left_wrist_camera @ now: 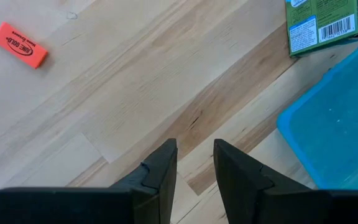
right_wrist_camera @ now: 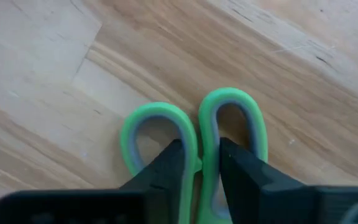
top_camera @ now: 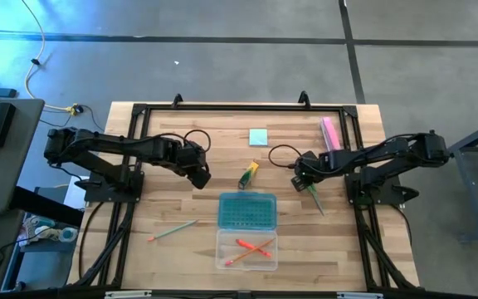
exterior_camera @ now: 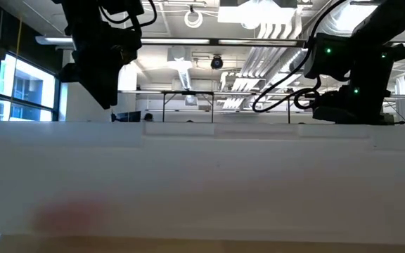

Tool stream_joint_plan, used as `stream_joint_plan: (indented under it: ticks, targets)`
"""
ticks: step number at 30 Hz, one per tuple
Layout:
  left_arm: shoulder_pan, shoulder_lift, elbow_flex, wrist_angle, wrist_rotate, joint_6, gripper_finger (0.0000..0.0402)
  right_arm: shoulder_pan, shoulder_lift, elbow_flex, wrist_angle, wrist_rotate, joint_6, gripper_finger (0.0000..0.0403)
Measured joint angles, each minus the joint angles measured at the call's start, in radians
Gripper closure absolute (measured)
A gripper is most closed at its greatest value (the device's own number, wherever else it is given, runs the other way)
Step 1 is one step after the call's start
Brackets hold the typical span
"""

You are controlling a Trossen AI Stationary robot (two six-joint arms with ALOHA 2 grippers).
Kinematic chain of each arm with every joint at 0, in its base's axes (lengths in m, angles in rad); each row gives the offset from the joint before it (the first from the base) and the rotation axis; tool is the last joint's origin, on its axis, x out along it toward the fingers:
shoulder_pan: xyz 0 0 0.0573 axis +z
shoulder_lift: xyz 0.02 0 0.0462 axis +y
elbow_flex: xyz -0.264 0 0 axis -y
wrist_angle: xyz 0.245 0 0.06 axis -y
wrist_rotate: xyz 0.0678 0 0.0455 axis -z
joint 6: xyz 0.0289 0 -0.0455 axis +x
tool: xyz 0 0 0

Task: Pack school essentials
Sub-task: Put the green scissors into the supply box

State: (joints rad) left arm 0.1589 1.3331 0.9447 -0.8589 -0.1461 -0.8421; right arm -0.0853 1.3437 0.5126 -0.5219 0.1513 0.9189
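Observation:
My right gripper point(top_camera: 304, 172) point(right_wrist_camera: 199, 163) is shut on the green-handled scissors point(top_camera: 314, 196), whose blades point toward the table's near edge. My left gripper point(top_camera: 198, 172) point(left_wrist_camera: 194, 167) hovers open over bare wood, left of the yellow-green carton point(top_camera: 248, 174). A small red eraser point(left_wrist_camera: 19, 45) lies flat ahead of it. The light-blue note pad point(top_camera: 258, 137) lies flat near the far edge. One pencil point(top_camera: 173, 230) lies on the table's near left. Two orange-red pencils point(top_camera: 251, 247) lie in the clear box point(top_camera: 247, 262). My right gripper comes from above, one finger point(right_wrist_camera: 169, 163) reaching into each handle loop. Pinched between the fingers are the loops' inner sides point(right_wrist_camera: 199, 134). Whether the scissors are lifted or lie on the table, I cannot tell.
The box's teal lid point(top_camera: 247, 209) point(left_wrist_camera: 334, 124) lies open beside the clear box, between both grippers. A pink bar point(top_camera: 330, 133) lies at the far right. A black frame point(top_camera: 131, 149) edges the table. In the low view a white wall point(exterior_camera: 202, 183) hides the tabletop.

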Motion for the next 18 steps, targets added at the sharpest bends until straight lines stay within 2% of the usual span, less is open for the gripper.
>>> stream_joint_plan:
  ticks: [3, 8, 13, 18]
  targets:
    - [0.0, 0.0, 0.0, 0.0, 0.0, 0.0, 0.0306, 0.0, 0.0, 0.001, -0.004, -0.003, 0.0, 0.0361]
    - [0.0, 0.0, 0.0, 0.0, 0.001, 0.001, 0.0306, -0.001, -0.005, -0.001, -0.012, -0.021, -0.003, 0.036]
    - [0.0, 0.0, 0.0, -0.001, 0.004, 0.001, 0.0306, -0.001, -0.058, -0.006, -0.022, -0.037, -0.001, 0.0341]
    - [0.0, 0.0, 0.0, -0.004, 0.006, 0.002, 0.0306, 0.003, -0.129, -0.008, -0.029, -0.108, 0.0, 0.0343]
